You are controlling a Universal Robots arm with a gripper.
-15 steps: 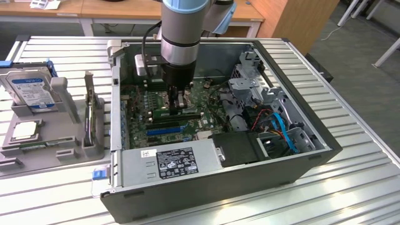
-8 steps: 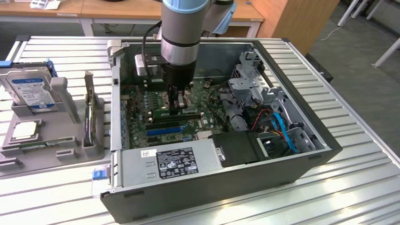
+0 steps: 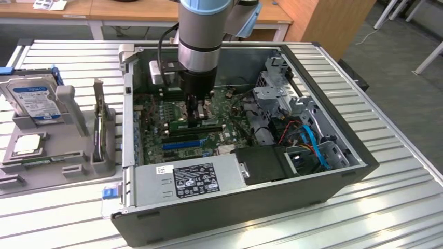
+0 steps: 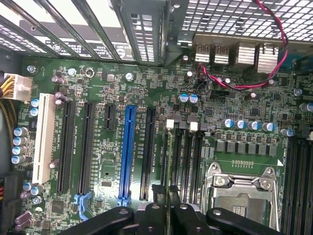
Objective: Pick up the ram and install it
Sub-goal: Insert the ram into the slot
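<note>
Inside the open computer case (image 3: 332, 176), my gripper (image 3: 200, 110) reaches down over the motherboard (image 3: 155, 111). It is shut on the ram (image 4: 168, 161), which the wrist view shows edge-on as a thin green strip running between the two black fingers (image 4: 155, 218). The ram stands upright along the leftmost of the black memory slots (image 4: 188, 156), beside the silver CPU socket (image 4: 242, 188). How deep the ram sits in the slot is hidden. In the exterior view the ram (image 3: 196, 124) is a green strip just below the fingers.
Left of the case, a grey holder (image 3: 41, 161) carries a hard drive with a blue label (image 3: 33, 98) and an upright expansion card (image 3: 104, 129). The power supply (image 3: 187, 179) and drive cage (image 3: 277, 93) crowd the case. Blue (image 4: 128, 152) and white (image 4: 44, 137) card slots lie nearby.
</note>
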